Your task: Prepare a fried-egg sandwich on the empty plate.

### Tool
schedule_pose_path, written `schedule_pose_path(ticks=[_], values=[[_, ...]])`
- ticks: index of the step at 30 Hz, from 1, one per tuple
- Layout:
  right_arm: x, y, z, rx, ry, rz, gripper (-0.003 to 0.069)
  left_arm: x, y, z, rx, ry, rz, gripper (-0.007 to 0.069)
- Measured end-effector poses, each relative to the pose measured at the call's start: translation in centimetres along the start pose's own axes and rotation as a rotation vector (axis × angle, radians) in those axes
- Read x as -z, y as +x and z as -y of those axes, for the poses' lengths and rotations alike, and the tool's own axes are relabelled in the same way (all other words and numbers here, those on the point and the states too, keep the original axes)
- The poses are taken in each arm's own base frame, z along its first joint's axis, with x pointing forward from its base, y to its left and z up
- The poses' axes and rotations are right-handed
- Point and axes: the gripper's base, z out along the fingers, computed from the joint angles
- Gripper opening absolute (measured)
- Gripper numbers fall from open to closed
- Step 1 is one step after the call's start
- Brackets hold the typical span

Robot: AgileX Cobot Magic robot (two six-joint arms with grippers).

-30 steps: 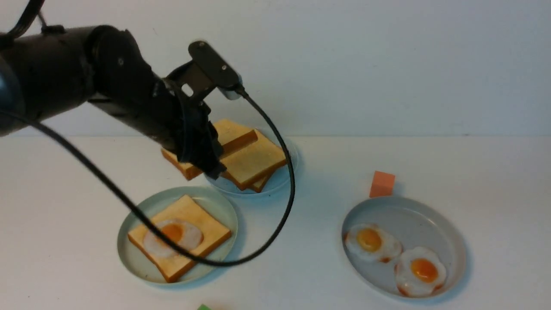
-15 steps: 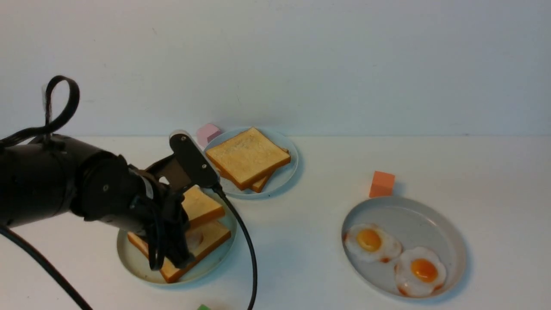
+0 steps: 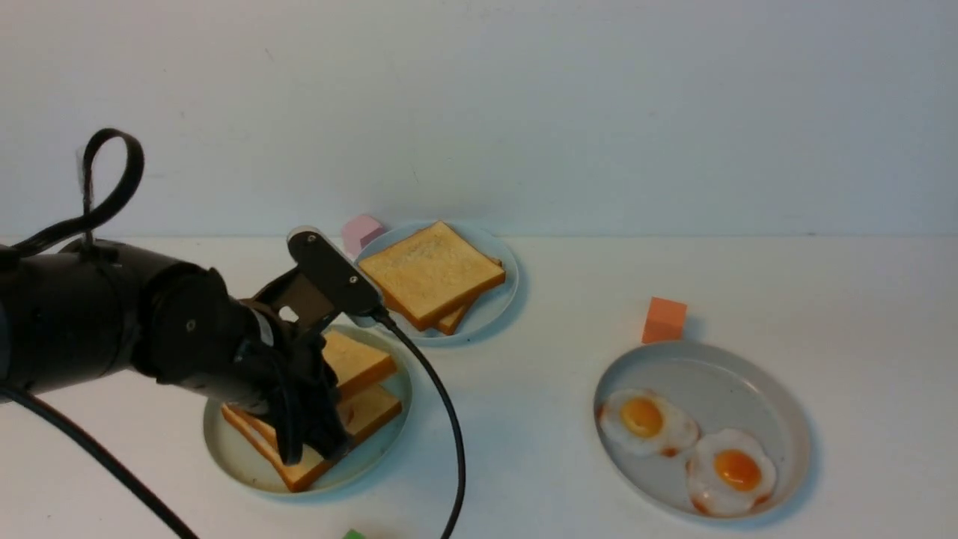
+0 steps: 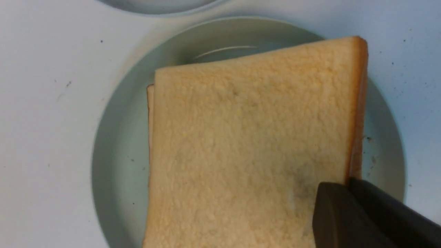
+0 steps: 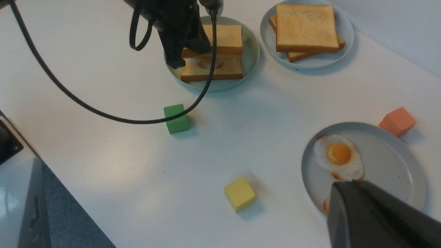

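**Worktop (image 3: 539,419) with three plates, sandwich partly assembled.**

Near left: the mint-green plate (image 3: 232,458) carries the sandwich parts. The lower toast slice (image 3: 374,413) lies flat on this plate with a fried egg (image 5: 206,64) on top. The upper toast slice (image 3: 361,359) is held just above them, and a gap shows between the two slices, through which part of the egg is seen.

The left tool (image 3: 313,443) is narrow and pinches the upper toast slice at its left side. In the left wrist view one dark finger (image 4: 344,220) lies on the slice's top face near a corner. The slice covers nearly all of the lower one. A black cable (image 3: 449,434) runs from the left wrist down past the right of the mint-green plate.

Far centre: a pale blue plate (image 3: 490,308) holds a stack of plain toast (image 3: 430,273). A pink block (image 3: 361,230) stands just beside its far-left rim.

Near right: a grey plate (image 3: 718,374) holds two loose fried eggs (image 3: 647,421) side by side. An orange block (image 3: 664,320) stands just beside its far rim.

A green block (image 5: 176,119) sits on the near side of the mint-green plate, well in from the worktop's near edge. A yellow block (image 5: 239,194) lies nearer again, apart from every plate.

The right tool (image 5: 341,196) shows only in the right wrist view. Its jaws are together with nothing between them. It hangs high up, short of the grey plate, and hides most of one egg.
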Motion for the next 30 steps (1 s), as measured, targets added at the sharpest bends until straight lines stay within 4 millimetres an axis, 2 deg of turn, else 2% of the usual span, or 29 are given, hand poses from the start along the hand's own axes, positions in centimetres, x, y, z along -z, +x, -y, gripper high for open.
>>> schedule_pose_path(ticks=[5,12,17,20,23,24,25,26,27,28,29,30], values=[[0.0,0.2,-0.1,-0.005,-0.008,-0.022,0.0022,-0.7,0.3,0.1,-0.008,0.008,-0.024,0.0110],[0.0,0.4,-0.1,0.012,-0.014,-0.039,0.0025,-0.7,0.3,0.1,-0.001,0.008,-0.022,0.0278],[0.0,0.4,-0.1,0.015,-0.014,-0.039,0.0028,0.7,-0.2,0.1,0.054,0.014,0.018,0.0335],[0.0,0.4,-0.1,0.019,-0.014,-0.039,0.0030,3.6,-0.9,0.1,0.114,0.014,0.097,0.0324],[0.0,0.3,-0.1,0.021,-0.014,-0.038,0.0033,9.3,-1.7,0.3,0.229,0.026,0.269,0.0220],[0.0,0.3,-0.1,0.020,-0.014,-0.038,0.0034,9.7,-1.8,0.4,0.243,0.031,0.283,0.0210],[0.0,0.3,-0.1,0.020,-0.014,-0.038,0.0035,11.7,-1.7,0.6,0.271,0.037,0.342,0.0158],[0.0,0.3,-0.1,0.020,-0.015,-0.035,0.0036,13.4,-1.5,0.8,0.284,0.035,0.393,0.0114],[0.0,0.3,-0.1,0.020,-0.016,-0.028,0.0037,16.8,-0.6,1.5,0.310,0.038,0.497,0.0026],[0.0,0.2,-0.1,0.020,-0.016,-0.023,0.0038,18.4,0.2,1.9,0.319,0.037,0.547,-0.0014],[0.0,0.2,-0.1,0.021,-0.015,-0.022,0.0038,19.5,1.0,2.3,0.325,0.036,0.585,-0.0013],[0.0,0.2,-0.1,0.021,-0.014,-0.022,0.0038,19.7,1.2,2.4,0.326,0.035,0.594,-0.0013]])
